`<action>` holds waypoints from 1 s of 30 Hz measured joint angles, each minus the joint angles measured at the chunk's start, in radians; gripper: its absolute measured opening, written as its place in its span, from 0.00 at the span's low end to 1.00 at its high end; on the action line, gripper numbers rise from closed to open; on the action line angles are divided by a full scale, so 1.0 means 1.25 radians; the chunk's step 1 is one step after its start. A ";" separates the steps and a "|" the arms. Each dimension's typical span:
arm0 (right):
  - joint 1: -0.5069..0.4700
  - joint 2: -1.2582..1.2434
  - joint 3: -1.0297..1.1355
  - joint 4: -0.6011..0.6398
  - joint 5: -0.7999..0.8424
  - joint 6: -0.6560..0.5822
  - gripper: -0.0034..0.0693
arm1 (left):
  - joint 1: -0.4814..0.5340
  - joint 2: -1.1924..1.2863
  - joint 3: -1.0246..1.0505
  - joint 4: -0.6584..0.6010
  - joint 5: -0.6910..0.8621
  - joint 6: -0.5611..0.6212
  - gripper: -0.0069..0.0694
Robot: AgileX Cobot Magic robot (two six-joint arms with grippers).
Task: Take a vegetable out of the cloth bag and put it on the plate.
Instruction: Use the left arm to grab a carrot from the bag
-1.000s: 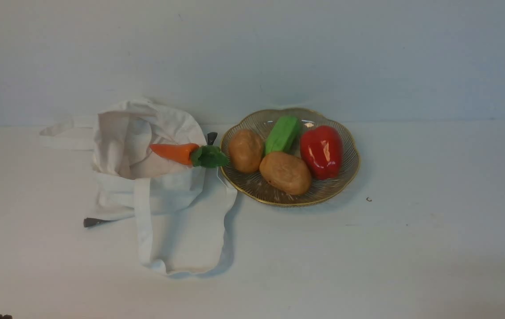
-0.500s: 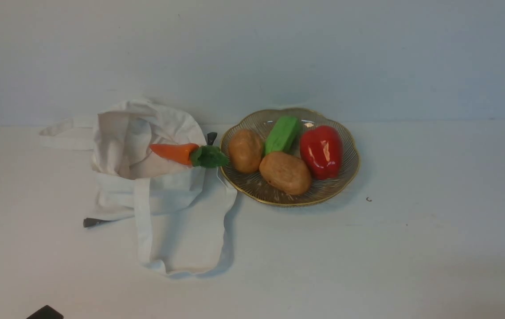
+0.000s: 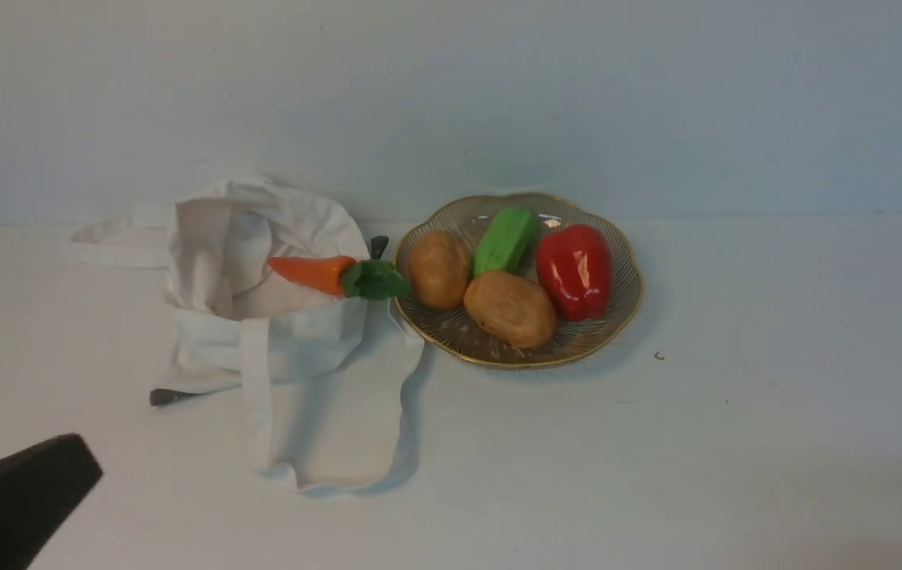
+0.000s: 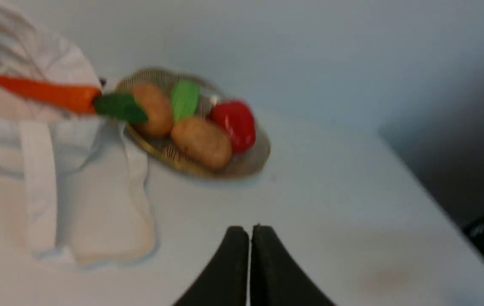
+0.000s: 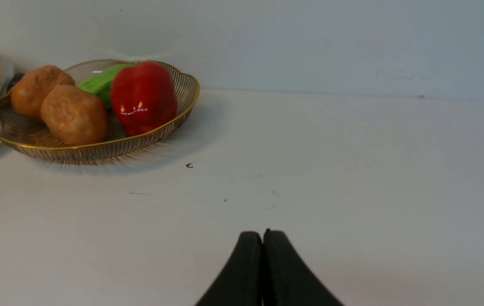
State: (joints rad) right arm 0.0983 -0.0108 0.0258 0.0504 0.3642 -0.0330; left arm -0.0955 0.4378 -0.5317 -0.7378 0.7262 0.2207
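Note:
The orange carrot (image 3: 314, 272) with its dark green top lies on the white cloth bag (image 3: 284, 332), half out of its mouth, its leaves next to the plate's left rim. It also shows in the left wrist view (image 4: 50, 92). The glass plate (image 3: 613, 321) with a gold rim holds other vegetables. My left gripper (image 3: 78, 459) is shut and empty, raised at the front left, well short of the bag; its wrist view shows the closed tips (image 4: 249, 231). My right gripper (image 5: 262, 234) is shut and empty above bare table, right of the plate (image 5: 25, 136).
On the plate lie two brown potatoes (image 3: 509, 308), a light green blocky vegetable (image 3: 504, 240) and a glossy red bell pepper (image 3: 574, 271). A dark handle (image 3: 169, 396) sticks out from under the bag's left edge. The bag's straps (image 3: 114, 237) trail to the left and toward the front.
My left gripper has risen into the front view from the bottom left corner, moving up and forward. The carrot, bag and plate have not moved.

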 joint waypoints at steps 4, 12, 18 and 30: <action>0.000 0.000 0.000 0.000 0.000 0.000 0.03 | 0.000 0.147 -0.084 0.066 0.112 0.024 0.08; 0.000 0.000 0.000 0.000 0.000 0.000 0.03 | 0.000 0.650 -0.371 0.148 0.314 0.218 0.08; 0.000 0.000 0.000 0.000 0.000 0.000 0.03 | -0.006 0.879 -0.542 0.115 0.381 0.296 0.08; 0.000 0.000 0.000 0.000 0.000 0.000 0.03 | -0.176 1.075 -0.803 0.439 0.340 0.249 0.08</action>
State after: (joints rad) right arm 0.0983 -0.0108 0.0258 0.0504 0.3642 -0.0330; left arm -0.3152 1.7820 -1.5360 -0.1893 1.1515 0.5324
